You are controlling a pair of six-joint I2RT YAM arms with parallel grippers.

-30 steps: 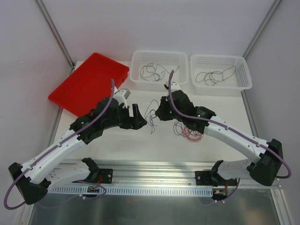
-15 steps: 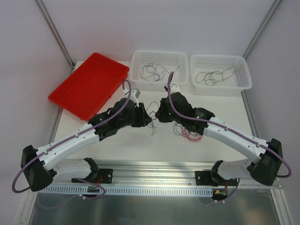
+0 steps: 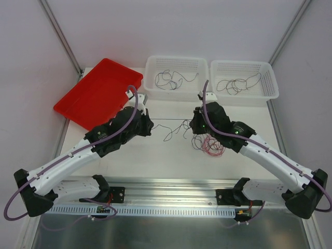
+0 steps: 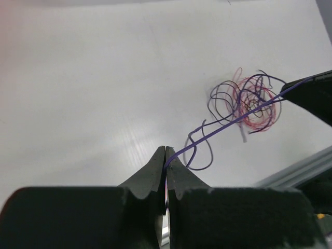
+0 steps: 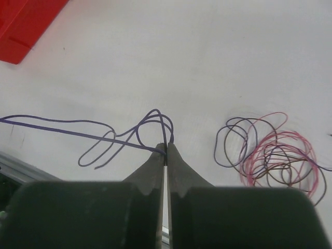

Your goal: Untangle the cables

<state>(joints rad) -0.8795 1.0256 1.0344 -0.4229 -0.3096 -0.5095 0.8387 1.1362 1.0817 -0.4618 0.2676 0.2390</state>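
One thin purple cable is stretched nearly straight between my two grippers above the table, with a slack loop drooping from it. My left gripper is shut on one end of this cable. At the other end my right gripper is shut on it, where the cable doubles into loops. A tangle of pink-red, purple and dark cables lies on the table under the right arm.
Two white baskets stand at the back, the left basket and the right basket, each holding loose dark wires. A red tray sits at the back left. The metal rail runs along the near edge.
My left gripper reached in to the hanging cable and shut on it. Both grippers then drew apart, left leftward and right rightward, pulling the purple cable taut.
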